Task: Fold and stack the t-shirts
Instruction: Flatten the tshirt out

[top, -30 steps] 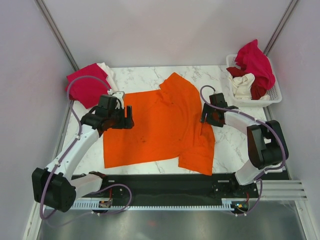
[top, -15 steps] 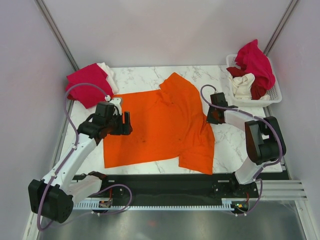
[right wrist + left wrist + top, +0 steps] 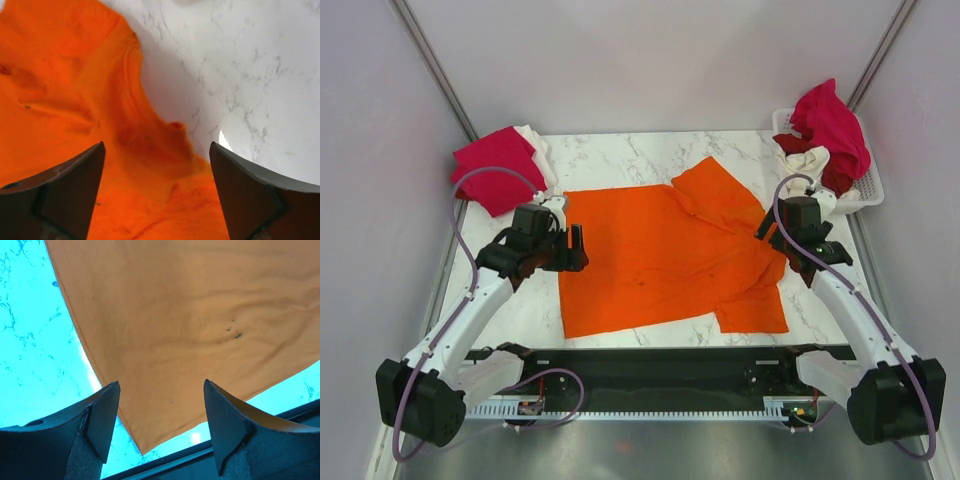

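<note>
While gaping wide and empty, hovers at centre-left with left jaws over the left edge of the orange t-shirt [image 3: 665, 265], spread mid-frame on the marble surface [image 3: 620, 160]; at centre-right, with right jaws over its rumpled right edge, even wider, grips nothing.

The orange shirt [image 3: 65, 100] is seen rumpled across the left and bottom, with its edge curving down over the marble table [image 3: 240, 65]. The right gripper [image 3: 157, 152] is held wide apart over the cloth, and nothing's pinched between the dark fingers [image 3: 60, 195]. A small puckered bump is seen at the shirt's edge.
</note>
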### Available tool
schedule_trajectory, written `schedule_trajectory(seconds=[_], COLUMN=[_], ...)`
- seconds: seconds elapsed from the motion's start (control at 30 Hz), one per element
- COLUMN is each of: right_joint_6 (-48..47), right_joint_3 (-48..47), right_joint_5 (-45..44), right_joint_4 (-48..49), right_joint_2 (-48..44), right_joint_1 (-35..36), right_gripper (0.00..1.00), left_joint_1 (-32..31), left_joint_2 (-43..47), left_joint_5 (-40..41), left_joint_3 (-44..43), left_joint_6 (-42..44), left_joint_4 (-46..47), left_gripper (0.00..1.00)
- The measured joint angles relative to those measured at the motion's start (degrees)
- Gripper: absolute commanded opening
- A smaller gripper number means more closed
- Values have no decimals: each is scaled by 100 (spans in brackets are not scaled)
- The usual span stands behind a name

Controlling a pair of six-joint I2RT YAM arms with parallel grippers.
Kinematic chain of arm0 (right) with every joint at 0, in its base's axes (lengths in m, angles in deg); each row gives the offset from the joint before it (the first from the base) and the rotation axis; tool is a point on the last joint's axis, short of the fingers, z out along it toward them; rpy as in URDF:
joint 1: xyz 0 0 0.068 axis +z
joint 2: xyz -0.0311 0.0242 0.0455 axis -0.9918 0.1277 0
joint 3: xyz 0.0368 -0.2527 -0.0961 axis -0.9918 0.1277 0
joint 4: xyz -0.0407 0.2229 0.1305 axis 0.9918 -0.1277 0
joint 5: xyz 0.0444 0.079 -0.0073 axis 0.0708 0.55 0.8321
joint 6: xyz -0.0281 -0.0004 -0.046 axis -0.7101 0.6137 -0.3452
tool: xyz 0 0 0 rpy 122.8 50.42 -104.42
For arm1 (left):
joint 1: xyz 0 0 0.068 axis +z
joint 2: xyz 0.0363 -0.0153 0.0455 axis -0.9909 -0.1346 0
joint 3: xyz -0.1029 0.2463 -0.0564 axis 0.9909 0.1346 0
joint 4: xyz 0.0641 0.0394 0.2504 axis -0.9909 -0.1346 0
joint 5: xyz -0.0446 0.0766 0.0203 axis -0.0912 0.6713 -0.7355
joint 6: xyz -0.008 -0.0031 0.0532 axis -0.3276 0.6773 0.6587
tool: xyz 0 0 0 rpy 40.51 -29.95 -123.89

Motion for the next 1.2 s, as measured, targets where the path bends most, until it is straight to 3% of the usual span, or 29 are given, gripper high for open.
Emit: schedule_trajectory(seconds=[0.23, 0.53, 0.63, 0.73, 0.93, 1.2], right_joint_6=[197, 284, 216, 76, -166, -352], right_joint_3=[776, 778, 702, 501, -1182, -3423], right_joint_5=[358, 356, 197, 413, 1137, 1290], right_joint_4=[-282, -254, -264, -39, 704, 848], right_joint_2=[1058, 1027, 697, 599, 2743, 5289], right_joint_1=[-4, -15, 17, 15, 122, 173], right_gripper=[98, 98, 98, 92, 87, 88], left_joint_1=[-83, -645, -796, -833, -688, -107], left_joint_2=[-4, 4, -378, -922, -2317, -4275], left_joint_5=[-44, -61, -66, 291, 678, 671], left_joint_3=[44, 479, 535, 404, -518, -2024], left_joint_6=[-175, -1021, -1128, -1390, -1464, -1456], left_joint_4=[-17, -149, -210, -168, 404, 1054], left_gripper=[77, 77, 81, 78, 73, 70])
